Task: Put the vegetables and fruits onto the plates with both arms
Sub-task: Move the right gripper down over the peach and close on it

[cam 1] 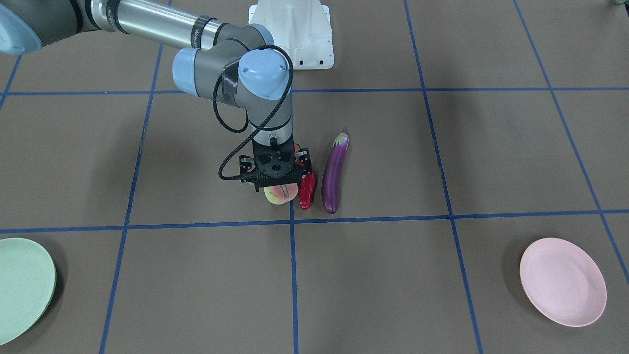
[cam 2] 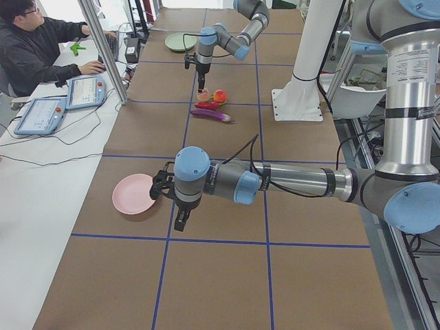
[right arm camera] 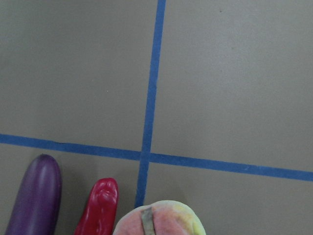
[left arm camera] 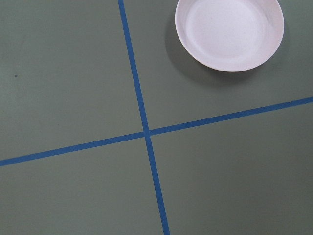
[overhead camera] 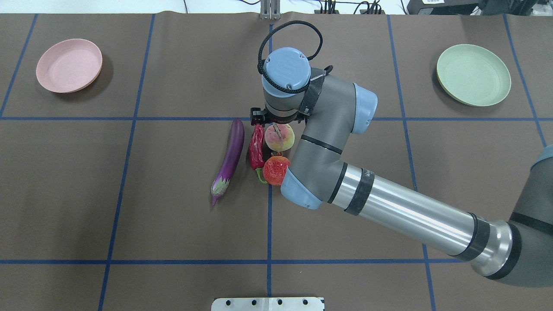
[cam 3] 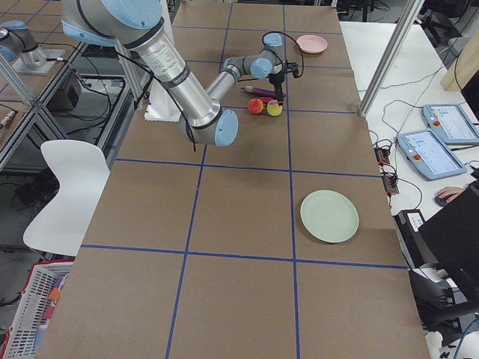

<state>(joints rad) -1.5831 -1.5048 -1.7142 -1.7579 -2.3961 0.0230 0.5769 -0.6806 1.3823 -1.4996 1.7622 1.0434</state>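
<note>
With the pink plate (cam 1: 563,281) and green plate (cam 1: 24,287) both lying bare, the eggplant (overhead camera: 231,155), chili (overhead camera: 256,147), ball fruit (overhead camera: 276,169) and peach (overhead camera: 279,137) are all sitting mid-table, the right gripper (cam 1: 276,172) apparently straddling the peach, grip unconfirmed, and the left gripper (cam 2: 181,221), opening unreadable, hovering by the pink plate.

Right arm (overhead camera: 328,142) above peach (overhead camera: 279,137); chili (overhead camera: 256,147), eggplant (overhead camera: 230,160) alongside; pink plate (overhead camera: 69,65), green plate (overhead camera: 473,74) well apart.

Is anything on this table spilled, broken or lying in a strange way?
Nothing stands out. The eggplant, chili, peach and bumpy red fruit lie intact together; the pink plate and green plate sit flat, empty.
</note>
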